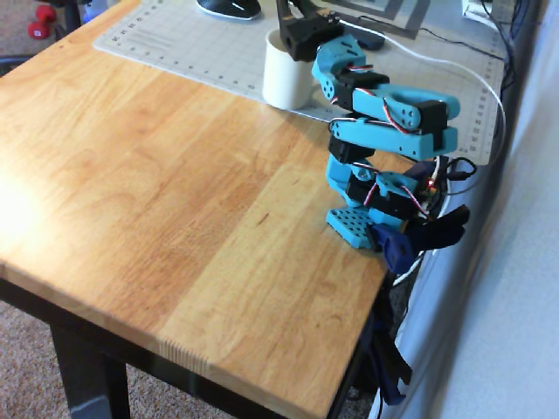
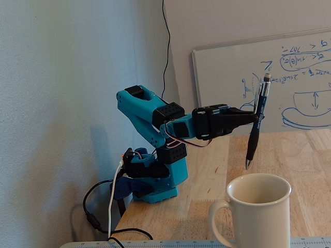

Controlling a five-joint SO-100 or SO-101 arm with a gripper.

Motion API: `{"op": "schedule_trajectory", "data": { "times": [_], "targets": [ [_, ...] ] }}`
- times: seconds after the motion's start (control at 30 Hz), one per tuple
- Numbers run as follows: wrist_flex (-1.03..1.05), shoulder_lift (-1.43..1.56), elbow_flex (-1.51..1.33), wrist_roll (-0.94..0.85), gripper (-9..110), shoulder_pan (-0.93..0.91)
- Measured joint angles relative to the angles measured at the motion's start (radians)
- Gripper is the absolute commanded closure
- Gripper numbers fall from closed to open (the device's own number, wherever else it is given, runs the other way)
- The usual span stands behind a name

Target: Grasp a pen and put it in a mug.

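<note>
In the fixed view the dark blue pen (image 2: 257, 121) hangs nearly upright, slightly tilted, silver clip end up and dark tip down. My gripper (image 2: 254, 117) is shut on its middle. The tip hovers just above the rim of the cream-white mug (image 2: 258, 212), which stands in the foreground with its handle to the left. In the overhead view the black gripper (image 1: 295, 24) sits over the mug (image 1: 281, 80) and covers much of its opening. I cannot make out the pen clearly there.
The mug stands on a grey cutting mat (image 1: 175, 44) at the far end of the wooden table (image 1: 157, 192). A dark computer mouse (image 1: 229, 7) lies behind it. The arm's base (image 1: 376, 209) and cables sit at the table's right edge. A whiteboard (image 2: 300, 82) leans against the wall.
</note>
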State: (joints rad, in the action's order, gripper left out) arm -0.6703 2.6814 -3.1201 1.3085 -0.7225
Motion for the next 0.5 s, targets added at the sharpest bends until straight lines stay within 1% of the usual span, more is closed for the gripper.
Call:
{"op": "schedule_trajectory", "data": {
  "times": [0.27,0.5],
  "targets": [
    [0.000,0.000,0.006,0.000,101,-0.018],
    [0.000,-0.003,0.092,0.000,101,-0.063]
  ]
}}
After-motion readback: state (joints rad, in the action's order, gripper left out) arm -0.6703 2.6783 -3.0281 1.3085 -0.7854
